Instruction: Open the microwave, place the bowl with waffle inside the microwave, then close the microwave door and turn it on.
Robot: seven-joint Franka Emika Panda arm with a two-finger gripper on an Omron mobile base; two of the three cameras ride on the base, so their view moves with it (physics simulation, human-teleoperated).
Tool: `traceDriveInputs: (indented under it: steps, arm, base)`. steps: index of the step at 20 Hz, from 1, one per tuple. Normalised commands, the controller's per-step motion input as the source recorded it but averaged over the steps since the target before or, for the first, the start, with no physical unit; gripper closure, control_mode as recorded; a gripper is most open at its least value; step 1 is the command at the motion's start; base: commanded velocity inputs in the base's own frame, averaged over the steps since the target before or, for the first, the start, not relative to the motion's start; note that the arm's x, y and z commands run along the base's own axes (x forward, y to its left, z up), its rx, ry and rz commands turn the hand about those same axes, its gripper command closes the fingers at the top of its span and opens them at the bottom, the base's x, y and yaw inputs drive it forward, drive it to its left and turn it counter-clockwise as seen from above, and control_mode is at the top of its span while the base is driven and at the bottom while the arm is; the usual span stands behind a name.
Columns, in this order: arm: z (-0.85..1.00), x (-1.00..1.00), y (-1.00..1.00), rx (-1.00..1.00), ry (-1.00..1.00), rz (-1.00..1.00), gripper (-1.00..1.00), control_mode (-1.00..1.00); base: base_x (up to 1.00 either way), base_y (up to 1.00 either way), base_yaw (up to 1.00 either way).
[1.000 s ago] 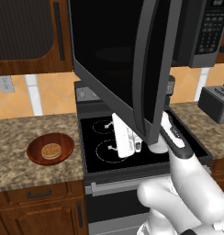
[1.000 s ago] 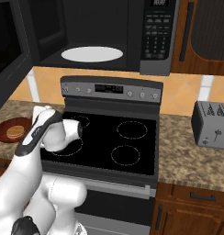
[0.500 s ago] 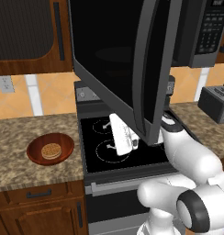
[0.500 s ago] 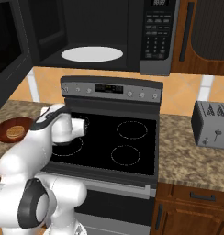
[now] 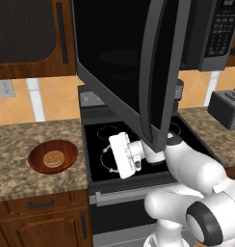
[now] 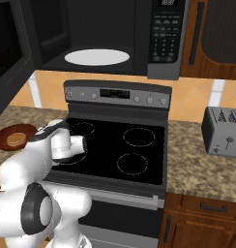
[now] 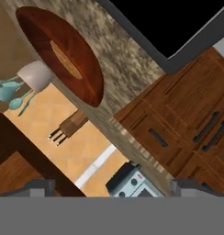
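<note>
While the microwave door (image 5: 134,62) hangs open above, my left base view puts the empty, spread end effector (image 5: 120,155) over the stove (image 5: 97,144), with the bowl (image 5: 53,156) and waffle (image 5: 54,158) on the tabletop (image 5: 23,142) well off to its far side. From the right base view, the bowl (image 6: 13,137) sits just beyond the wrist. Through the hand view, the bowl (image 7: 63,57) looks rigid, light and shallow; I judge the rim the place to pinch, keeping it level so the loose waffle (image 7: 66,59) stays put.

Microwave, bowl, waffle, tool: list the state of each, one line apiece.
microwave door: swung wide open.
microwave: cavity exposed, white turntable bare.
bowl: on the left counter, not held.
waffle: lying in the bowl.
tool: open, empty, over the stove's left side.
</note>
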Motion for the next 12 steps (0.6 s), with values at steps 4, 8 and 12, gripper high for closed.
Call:
traceDriveInputs:
  steps: [4,8,12]
  arm:
    - [-0.13,-0.61,0.43,-0.20,-0.25,0.00,-1.00,-1.00]
    - [-0.26,-0.26,0.34,-0.11,-0.10,0.00,-1.00,-1.00]
    - [-0.18,0.31,0.54,-0.07,0.00,0.00,-1.00,-1.00]
  base:
    - [0.00,0.00,0.00]
    - [0.00,0.00,0.00]
    - [0.00,0.00,0.00]
